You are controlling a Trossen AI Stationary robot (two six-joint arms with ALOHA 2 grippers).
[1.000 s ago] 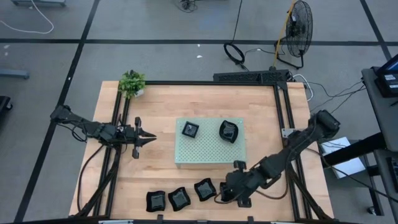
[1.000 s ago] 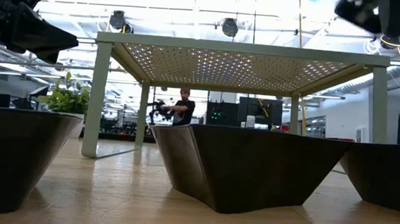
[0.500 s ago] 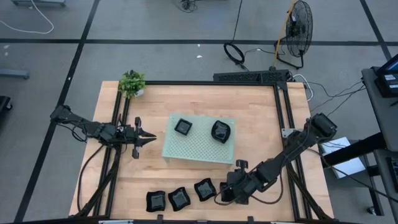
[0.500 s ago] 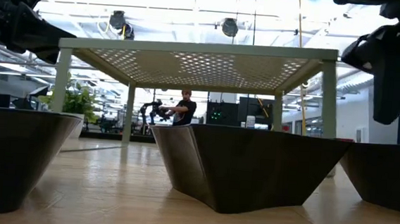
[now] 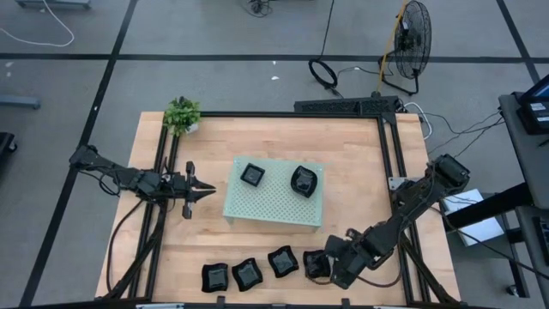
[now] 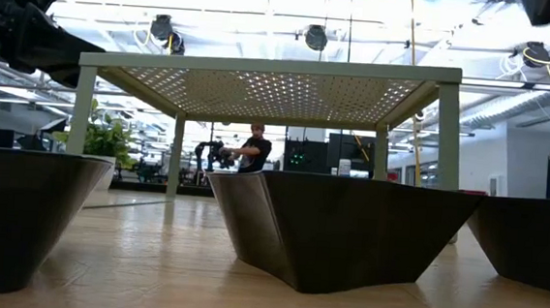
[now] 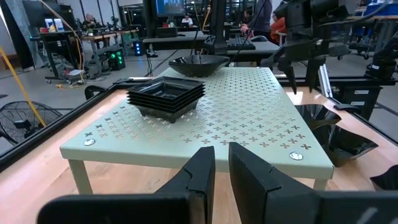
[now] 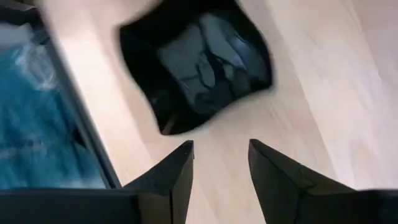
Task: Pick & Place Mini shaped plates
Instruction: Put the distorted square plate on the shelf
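Note:
Several small glossy black mini shaped plates lie in a row on the wood near the table's front edge. Two more stacks rest on the pale green perforated board. My right gripper hangs open at the right end of the row, pointing steeply down. The row's rightmost plate, a wavy-edged one, lies flat on the wood just beyond its fingertips, which touch nothing. My left gripper waits level at the table's left, shut and holding nothing, pointing at the board.
A small potted plant stands at the far left corner. Black frame rails run along the table's sides and far edge. Bare wood lies between the board and the front row. A person stands far back in the room.
The green board, with both plate stacks on it, has slid toward the table's left. My right gripper has sunk, rolled about its own axis and shifted a little toward the table's right edge. That uncovered the rightmost plate of the front row.

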